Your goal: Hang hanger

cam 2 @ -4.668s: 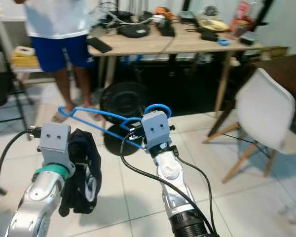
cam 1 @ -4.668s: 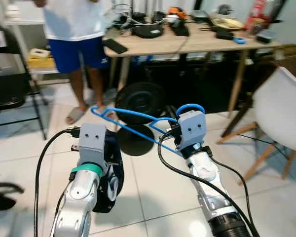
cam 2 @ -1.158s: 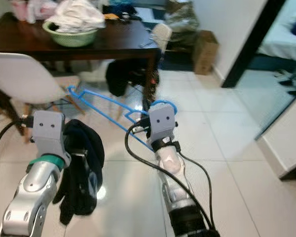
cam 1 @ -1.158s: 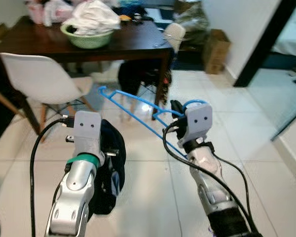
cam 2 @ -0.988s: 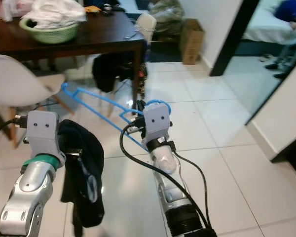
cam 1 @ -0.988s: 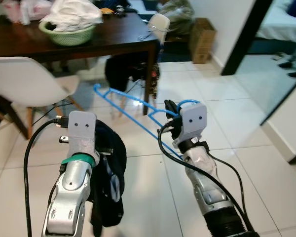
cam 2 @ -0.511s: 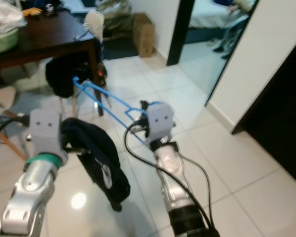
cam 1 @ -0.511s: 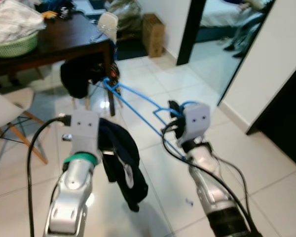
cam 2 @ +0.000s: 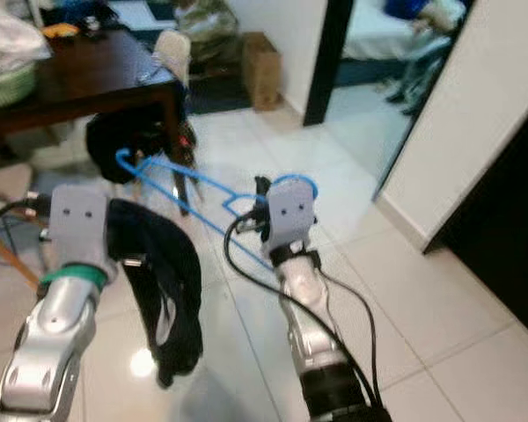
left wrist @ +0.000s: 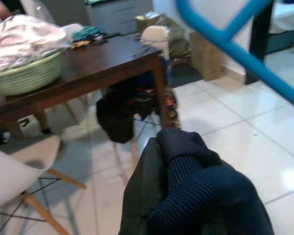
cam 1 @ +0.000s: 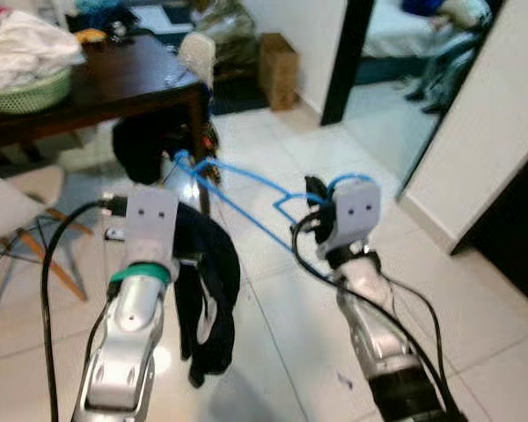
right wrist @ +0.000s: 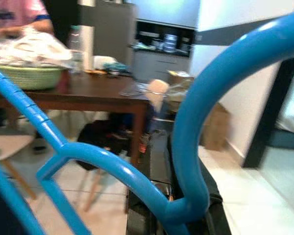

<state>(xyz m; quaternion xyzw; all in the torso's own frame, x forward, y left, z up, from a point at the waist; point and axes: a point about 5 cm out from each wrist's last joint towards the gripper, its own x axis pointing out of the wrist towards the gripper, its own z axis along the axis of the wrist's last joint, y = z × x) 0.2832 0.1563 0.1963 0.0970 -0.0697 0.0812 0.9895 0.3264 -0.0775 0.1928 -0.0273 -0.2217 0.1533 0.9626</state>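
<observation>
Hanger (cam 1: 246, 180): blue plastic, carried in the air ahead of the robot at arm height, above the white tiled floor (cam 1: 273, 316); long bar running forward and to the left toward the dark dining table (cam 1: 97, 83), hook curling up just over the right wrist housing.
Right gripper (cam 1: 310, 204): black fingers closed on the hanger at the neck, where hook meets shoulders; in the right wrist view, blue hook (right wrist: 210, 122) arching close over the fingers.
Left gripper (cam 2: 136, 261): clamped on a dark garment (cam 1: 207, 290), a knitted fabric draping limp below the wrist; fingers themselves buried in the cloth.
Handling, as judged: hanger light and stiff, smooth plastic likely to pivot in a two-finger pinch; long bar prone to swing and catch on furniture or a door frame; neck grip looking the soundest hold, leaving the hook free to drop over a rail.
Garment handling, as judged: soft, floppy, no shape of its own; needs spreading before going over the hanger's shoulders.
Surroundings: green basket (cam 1: 26, 88) of pale laundry on the table, white chair (cam 1: 18, 211) at left, dark doorway (cam 1: 356, 44) ahead at right opening onto a room with a bed.
Rail or hanging spot: none made out.
</observation>
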